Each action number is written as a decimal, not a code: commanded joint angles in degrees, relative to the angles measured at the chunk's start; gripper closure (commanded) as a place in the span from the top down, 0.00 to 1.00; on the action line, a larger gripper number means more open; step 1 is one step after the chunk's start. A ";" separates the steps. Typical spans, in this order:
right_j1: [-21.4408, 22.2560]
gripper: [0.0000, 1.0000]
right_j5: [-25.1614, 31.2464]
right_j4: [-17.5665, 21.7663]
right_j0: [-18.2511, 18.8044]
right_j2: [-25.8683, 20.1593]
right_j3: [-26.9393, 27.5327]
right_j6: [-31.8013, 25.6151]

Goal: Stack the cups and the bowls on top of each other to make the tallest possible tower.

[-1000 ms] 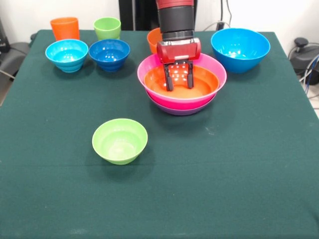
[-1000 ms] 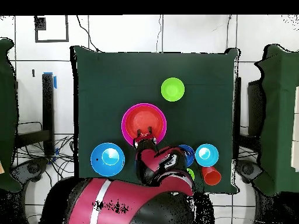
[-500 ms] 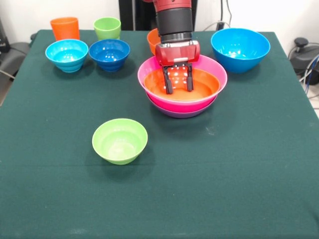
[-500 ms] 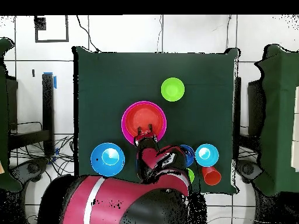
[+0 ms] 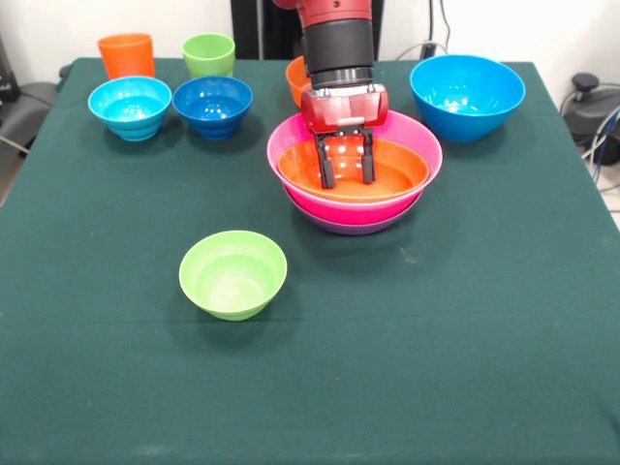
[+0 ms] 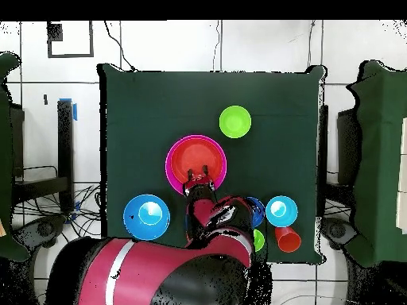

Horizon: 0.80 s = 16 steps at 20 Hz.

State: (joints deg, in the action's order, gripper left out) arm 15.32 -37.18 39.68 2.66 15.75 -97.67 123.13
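Observation:
The tower stands mid-table: a wide shallow orange bowl (image 5: 397,170) nested in a pink bowl (image 5: 426,136) on a purple bowl (image 5: 354,229). My gripper (image 5: 348,181) is open, with both fingers down inside the orange bowl, holding nothing; it also shows in the overhead view (image 6: 198,171). A big blue bowl (image 5: 467,92) stands at the back right. A small lime-green bowl (image 5: 232,274) sits alone in front. Light-blue (image 5: 130,105) and dark-blue (image 5: 212,104) small bowls, an orange cup (image 5: 126,55) and a lime-green cup (image 5: 208,54) stand back left. Another orange cup (image 5: 297,77) is partly hidden behind my arm.
The dark green table (image 5: 465,339) reaches to the picture's front edge. Cables and black gear (image 5: 591,107) lie off the right side. In the overhead view my arm (image 6: 215,230) covers part of the dark-blue bowl and the lime-green cup.
My gripper has shifted slightly away from the robot base, still inside the orange bowl. The nested bowls have shifted a little with it.

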 commanded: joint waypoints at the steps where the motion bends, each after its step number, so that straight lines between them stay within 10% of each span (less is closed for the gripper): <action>1: -13.53 1.00 12.03 -6.35 0.22 -8.64 15.25 3.06; 16: -13.38 1.00 12.17 -6.36 -0.33 -8.12 15.28 3.59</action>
State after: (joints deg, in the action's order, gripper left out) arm 14.25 -37.21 38.66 2.25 16.58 -94.40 123.13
